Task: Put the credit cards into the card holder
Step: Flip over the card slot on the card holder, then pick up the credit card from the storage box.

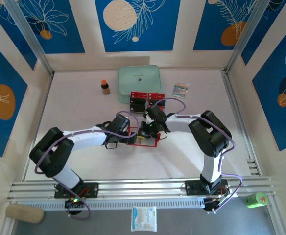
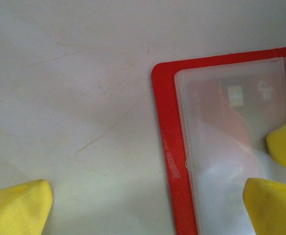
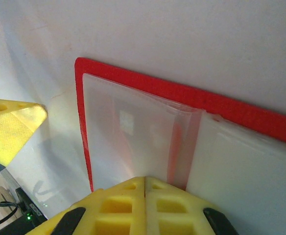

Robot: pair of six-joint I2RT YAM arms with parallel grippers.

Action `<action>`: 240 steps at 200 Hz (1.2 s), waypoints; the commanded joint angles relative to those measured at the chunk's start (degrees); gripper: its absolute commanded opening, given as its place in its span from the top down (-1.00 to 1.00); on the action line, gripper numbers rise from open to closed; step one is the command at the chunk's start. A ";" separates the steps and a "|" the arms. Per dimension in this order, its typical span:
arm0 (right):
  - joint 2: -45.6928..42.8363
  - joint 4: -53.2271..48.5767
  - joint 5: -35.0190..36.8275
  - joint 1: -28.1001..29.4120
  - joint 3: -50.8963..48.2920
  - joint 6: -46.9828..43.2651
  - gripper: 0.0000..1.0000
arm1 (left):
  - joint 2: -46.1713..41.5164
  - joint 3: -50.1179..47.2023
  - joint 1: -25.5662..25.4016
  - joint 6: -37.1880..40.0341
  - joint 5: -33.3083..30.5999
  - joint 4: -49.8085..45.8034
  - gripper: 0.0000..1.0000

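The holder (image 1: 148,143) lies open at the middle of the bench (image 1: 84,156), inside facing up. The left gripper (image 2: 148,205) is spread wide, straddling a red edge of the holder, with one finger over bare bench and the other over a clear pocket (image 3: 133,142). The right gripper (image 3: 145,193) is closed, its tips at that pocket, where a red card (image 2: 216,112) shows through. More cards (image 1: 145,100) lie toward the far edge, just in front of a mint case (image 1: 138,78).
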 commanded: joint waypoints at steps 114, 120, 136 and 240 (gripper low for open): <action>-9.87 -25.55 9.12 -13.13 17.72 -21.78 0.26 | 0.28 -3.38 0.48 -0.21 -2.88 -0.05 -1.00; -9.40 -26.73 9.72 -13.33 19.25 -23.22 0.21 | 0.29 -3.47 0.48 -0.18 -2.88 0.04 -1.00; -7.50 -30.03 11.45 -13.48 23.29 -27.50 0.10 | 0.41 -3.46 0.45 -0.23 -2.80 0.05 -1.00; 8.26 -43.19 29.92 -7.76 43.08 -47.62 0.17 | 0.43 -3.27 0.52 -0.44 -2.27 0.29 -1.00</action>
